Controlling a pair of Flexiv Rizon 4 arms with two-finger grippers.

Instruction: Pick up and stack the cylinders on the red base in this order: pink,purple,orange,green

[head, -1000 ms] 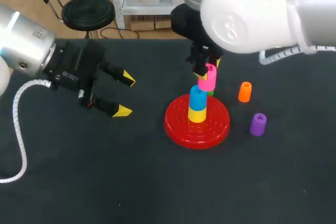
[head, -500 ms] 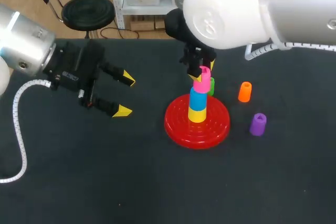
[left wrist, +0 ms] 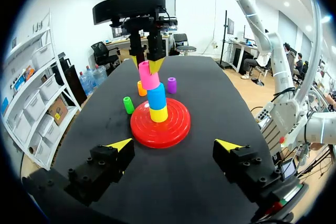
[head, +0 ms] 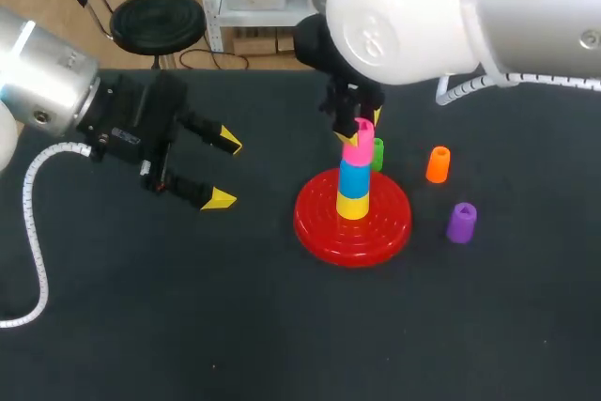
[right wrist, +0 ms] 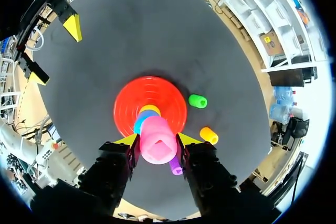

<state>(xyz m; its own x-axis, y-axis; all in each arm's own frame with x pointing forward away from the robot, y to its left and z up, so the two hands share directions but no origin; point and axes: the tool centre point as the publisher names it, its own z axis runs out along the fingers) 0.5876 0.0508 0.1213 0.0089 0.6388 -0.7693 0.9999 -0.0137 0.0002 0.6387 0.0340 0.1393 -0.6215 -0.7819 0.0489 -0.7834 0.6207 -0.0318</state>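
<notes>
The red base [head: 324, 223] carries a yellow cylinder [head: 353, 206] with a blue one [head: 353, 178] on top. My right gripper [head: 358, 131] is shut on the pink cylinder [head: 356, 149], holding it right at the top of the blue one and slightly tilted. In the right wrist view the pink cylinder [right wrist: 157, 140] fills the gap between the fingers, over the base [right wrist: 131, 103]. The green cylinder [head: 377, 154] stands just behind the base. The orange [head: 438, 164] and purple [head: 461, 223] cylinders stand to its right. My left gripper [head: 222, 170] hangs open to the left of the base, holding nothing.
The black table surface [head: 188, 326] extends wide in front of and to the left of the base. In the left wrist view the base [left wrist: 173, 129] lies ahead of the open left gripper [left wrist: 174, 145], with my right arm above the stack.
My right gripper has carried the pink cylinder leftwards from beside the stack to just above the blue cylinder. The left arm has not moved.
</notes>
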